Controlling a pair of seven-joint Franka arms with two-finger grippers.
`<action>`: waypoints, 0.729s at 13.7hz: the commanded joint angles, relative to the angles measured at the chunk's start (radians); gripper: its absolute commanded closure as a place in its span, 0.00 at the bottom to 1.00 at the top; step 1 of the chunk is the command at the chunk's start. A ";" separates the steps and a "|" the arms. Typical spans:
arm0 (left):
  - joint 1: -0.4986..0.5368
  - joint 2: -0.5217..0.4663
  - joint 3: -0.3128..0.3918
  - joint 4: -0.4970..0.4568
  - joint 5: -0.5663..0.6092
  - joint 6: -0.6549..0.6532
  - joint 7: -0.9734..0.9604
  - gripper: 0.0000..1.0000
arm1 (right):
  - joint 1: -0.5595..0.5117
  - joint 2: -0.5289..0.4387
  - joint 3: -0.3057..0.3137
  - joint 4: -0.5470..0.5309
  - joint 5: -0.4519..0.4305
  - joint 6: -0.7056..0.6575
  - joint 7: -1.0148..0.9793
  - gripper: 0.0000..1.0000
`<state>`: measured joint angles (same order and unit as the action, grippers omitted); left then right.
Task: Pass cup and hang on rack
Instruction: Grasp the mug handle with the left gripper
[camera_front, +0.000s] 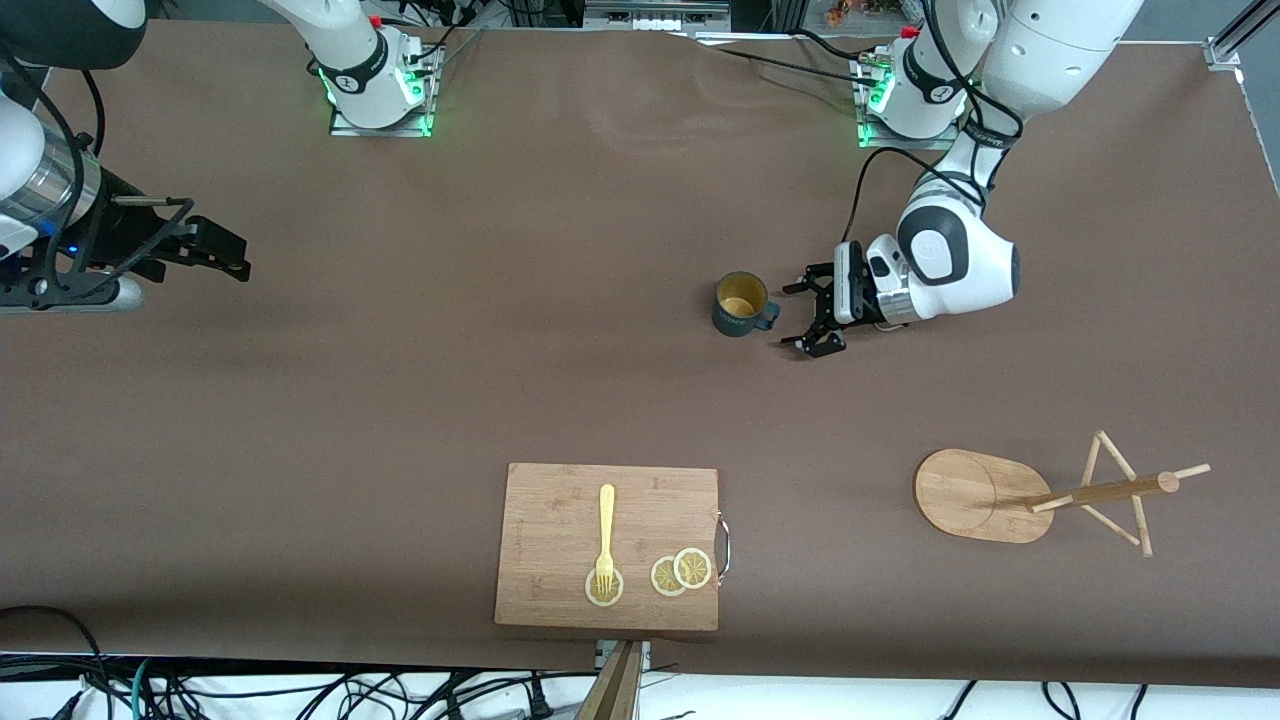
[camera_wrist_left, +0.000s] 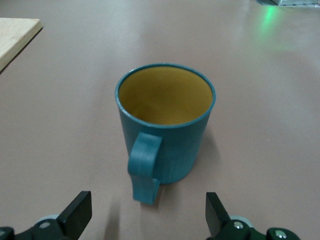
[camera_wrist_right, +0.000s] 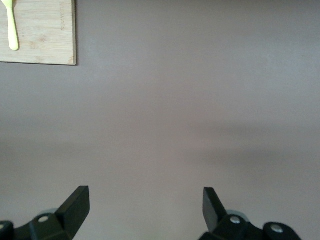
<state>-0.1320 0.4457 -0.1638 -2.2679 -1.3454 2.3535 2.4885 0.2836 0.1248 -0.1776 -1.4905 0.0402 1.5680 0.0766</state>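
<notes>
Cup (camera_front: 741, 303) upright mid-table, handle toward my left gripper (camera_front: 812, 316), fingers spread, probably not touching. Right gripper (camera_front: 215, 250) waits, spread. Grasp, hang on rack (camera_front: 1040, 495) still pending.

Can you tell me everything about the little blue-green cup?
The cup is a small dark teal mug, faintly ribbed outside and yellow-ochre inside, and looks empty. It stands upright on the brown table, mouth up. Its loop handle points toward the left gripper, which sits open beside it without touching. Nothing else touches the cup. It is farther from the front camera than the rack.
</notes>
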 joint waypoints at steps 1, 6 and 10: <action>-0.011 0.027 -0.013 0.022 -0.052 0.006 0.036 0.00 | 0.018 0.006 0.009 0.021 -0.042 -0.003 -0.001 0.00; -0.027 0.059 -0.016 0.022 -0.161 0.007 0.131 0.00 | 0.017 0.007 0.006 0.021 -0.045 0.009 -0.006 0.00; -0.034 0.057 -0.016 0.022 -0.169 0.007 0.135 0.00 | 0.017 0.007 0.007 0.021 -0.042 0.009 -0.005 0.00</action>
<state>-0.1546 0.4951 -0.1820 -2.2599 -1.4800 2.3536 2.5854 0.2996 0.1249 -0.1715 -1.4895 0.0091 1.5805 0.0767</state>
